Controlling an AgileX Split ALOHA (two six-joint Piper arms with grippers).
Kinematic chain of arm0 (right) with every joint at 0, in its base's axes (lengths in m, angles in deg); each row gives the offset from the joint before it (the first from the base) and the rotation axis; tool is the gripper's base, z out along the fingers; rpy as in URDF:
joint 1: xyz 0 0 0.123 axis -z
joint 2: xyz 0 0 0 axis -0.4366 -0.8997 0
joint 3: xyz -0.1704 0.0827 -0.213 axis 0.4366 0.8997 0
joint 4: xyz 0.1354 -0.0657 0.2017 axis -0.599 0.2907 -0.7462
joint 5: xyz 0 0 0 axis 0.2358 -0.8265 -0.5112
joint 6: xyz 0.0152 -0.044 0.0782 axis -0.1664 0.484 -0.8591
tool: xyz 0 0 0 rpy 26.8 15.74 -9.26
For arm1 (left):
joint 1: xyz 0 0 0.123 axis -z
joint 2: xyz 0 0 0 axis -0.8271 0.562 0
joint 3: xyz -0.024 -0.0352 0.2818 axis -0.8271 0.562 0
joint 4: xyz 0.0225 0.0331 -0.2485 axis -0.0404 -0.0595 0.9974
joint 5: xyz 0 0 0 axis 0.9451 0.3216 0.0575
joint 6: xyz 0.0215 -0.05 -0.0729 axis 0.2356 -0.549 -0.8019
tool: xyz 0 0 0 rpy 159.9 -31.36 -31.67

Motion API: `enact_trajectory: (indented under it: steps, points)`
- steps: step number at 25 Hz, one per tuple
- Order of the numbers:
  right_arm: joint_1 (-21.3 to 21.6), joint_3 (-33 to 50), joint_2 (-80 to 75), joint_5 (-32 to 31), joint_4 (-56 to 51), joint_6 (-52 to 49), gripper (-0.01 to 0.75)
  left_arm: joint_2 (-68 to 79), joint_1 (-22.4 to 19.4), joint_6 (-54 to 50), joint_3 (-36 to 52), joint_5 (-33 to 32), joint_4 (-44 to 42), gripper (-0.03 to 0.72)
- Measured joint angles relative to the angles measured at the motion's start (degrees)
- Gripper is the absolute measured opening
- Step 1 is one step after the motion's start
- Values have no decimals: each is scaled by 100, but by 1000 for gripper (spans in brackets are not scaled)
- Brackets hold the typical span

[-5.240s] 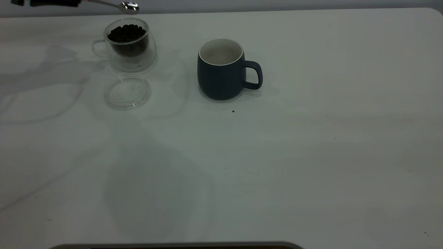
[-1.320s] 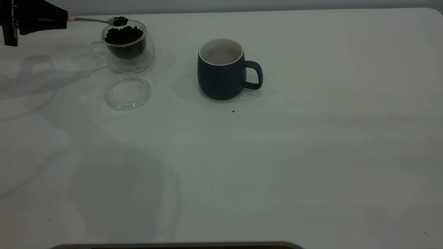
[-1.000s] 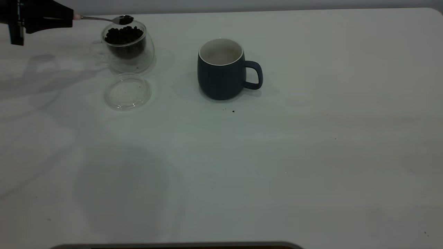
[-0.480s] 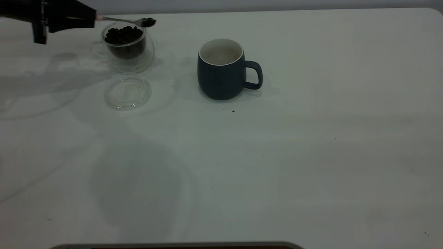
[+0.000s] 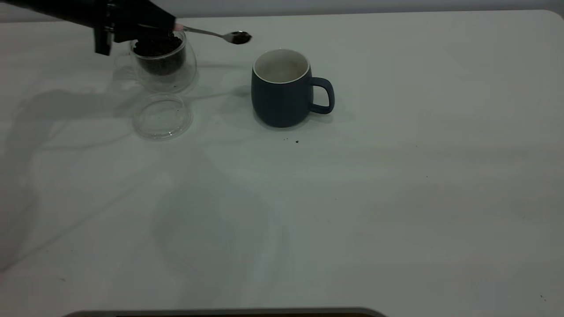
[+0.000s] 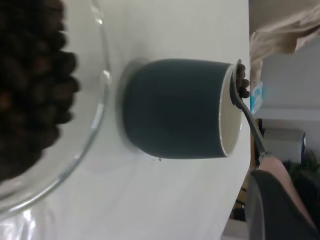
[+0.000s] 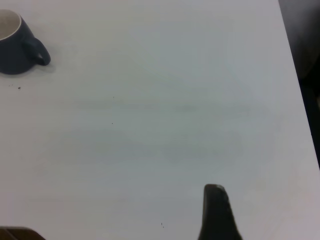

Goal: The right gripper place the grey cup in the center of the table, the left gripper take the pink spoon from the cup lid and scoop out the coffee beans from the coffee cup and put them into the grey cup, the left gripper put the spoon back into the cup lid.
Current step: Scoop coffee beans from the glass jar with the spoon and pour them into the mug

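White counter [image 5: 396,198] fills the exterior view. Left gripper [image 5: 169,26], fingers clamped on the pink spoon [image 5: 211,34], sits over the glass coffee cup [image 5: 164,61]; spoon's long axis points toward the grey cup [image 5: 282,90], bowl loaded with beans, just short of the rim. Empty cup lid [image 5: 163,116] lies near the coffee cup. Left wrist view: spoon bowl [image 6: 241,85] at the grey cup's [image 6: 175,115] rim; fingers mostly cut off. Right wrist view: right gripper parked well apart from the grey cup [image 7: 17,47], finger state cannot be told.
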Motion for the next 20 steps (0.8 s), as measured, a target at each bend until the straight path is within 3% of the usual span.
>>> enact_trajectory:
  steps: [11, 20]
  points:
    - [0, 0, 0, 0, 0, 0, 529, 0, 472, 300, 0, -5, 0, 115]
    - [0, 0, 0, 0, 0, 0, 529, 0, 496, 2283, 0, 18, 0, 115]
